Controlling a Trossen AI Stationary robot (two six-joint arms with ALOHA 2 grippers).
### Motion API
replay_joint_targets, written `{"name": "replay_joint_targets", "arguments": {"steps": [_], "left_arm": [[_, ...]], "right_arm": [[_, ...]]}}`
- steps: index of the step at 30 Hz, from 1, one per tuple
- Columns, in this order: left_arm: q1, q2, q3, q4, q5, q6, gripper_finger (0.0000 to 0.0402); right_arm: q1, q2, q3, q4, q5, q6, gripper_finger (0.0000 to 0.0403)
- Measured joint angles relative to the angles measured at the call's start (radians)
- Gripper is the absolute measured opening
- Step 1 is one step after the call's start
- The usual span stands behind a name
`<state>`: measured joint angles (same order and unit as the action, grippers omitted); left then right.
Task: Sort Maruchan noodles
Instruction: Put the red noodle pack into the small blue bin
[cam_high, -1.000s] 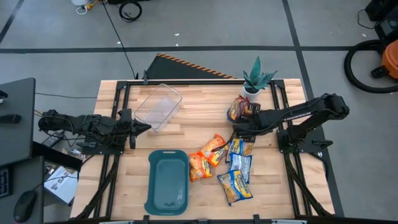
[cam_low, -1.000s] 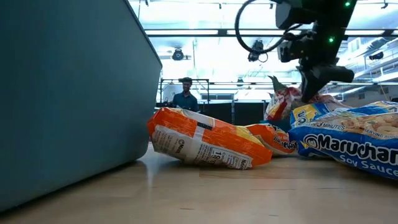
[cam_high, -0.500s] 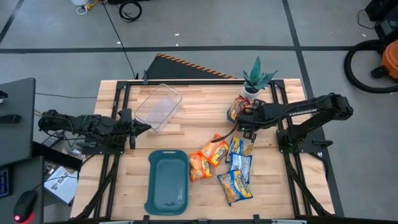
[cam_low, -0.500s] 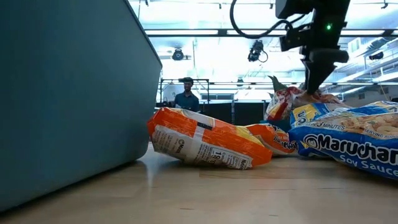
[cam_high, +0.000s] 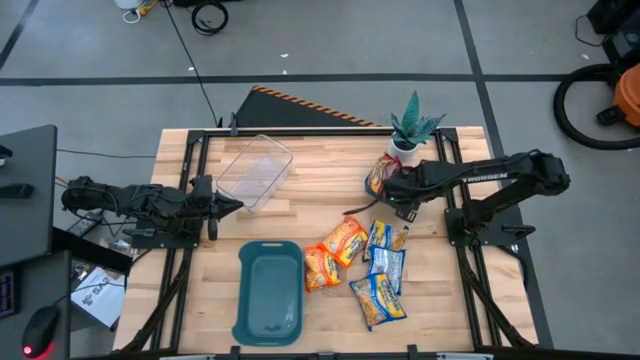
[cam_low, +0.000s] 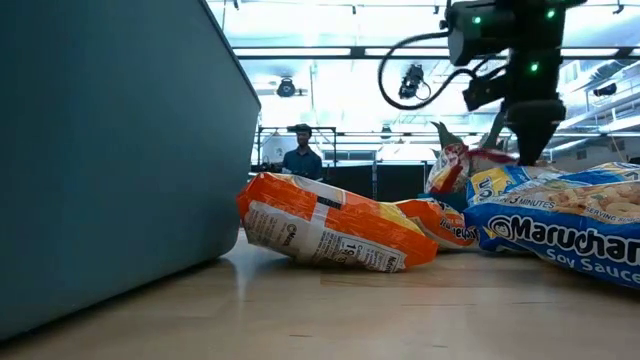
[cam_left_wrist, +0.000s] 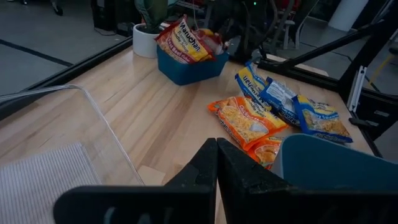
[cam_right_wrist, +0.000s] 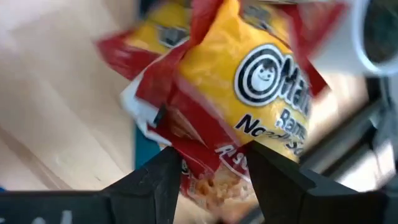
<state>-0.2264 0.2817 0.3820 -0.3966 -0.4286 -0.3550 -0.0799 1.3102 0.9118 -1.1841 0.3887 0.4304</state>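
— Red packet sits dead ahead of my right gripper, its fingers opening at the packet's lower edge above the blue tray by the plant.

— Left gripper?

— Pressed together, parked far off beside the clear tub. The right gripper has shifted only a little near that tray in the last second.

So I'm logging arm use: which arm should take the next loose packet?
Probably the right: its gripper is by the tray of red packets, next to the loose packets. The left gripper waits by the clear tub.
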Motion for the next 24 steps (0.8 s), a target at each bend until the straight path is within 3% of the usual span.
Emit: {"name": "replay_joint_targets", "arguments": {"steps": [3, 9, 20, 24], "left_arm": [[0.000, 0.000, 0.000, 0.005, 0.000, 0.000, 0.0011], [0.000, 0.000, 0.000, 0.009, 0.000, 0.000, 0.0011], [0.000, 0.000, 0.000, 0.012, -0.006, 0.001, 0.0011], [0.000, 0.000, 0.000, 0.011, -0.007, 0.002, 0.0011]], "right_arm": [[0.006, 0.006, -0.030, 0.069, -0.015, -0.091, 0.0187], [0.006, 0.020, -0.050, 0.036, -0.071, -0.141, 0.0211], [-0.014, 0.021, 0.094, -0.147, -0.095, -0.006, 0.0287], [-0.077, 0.020, 0.094, -0.254, -0.038, 0.079, 0.0296]]}}
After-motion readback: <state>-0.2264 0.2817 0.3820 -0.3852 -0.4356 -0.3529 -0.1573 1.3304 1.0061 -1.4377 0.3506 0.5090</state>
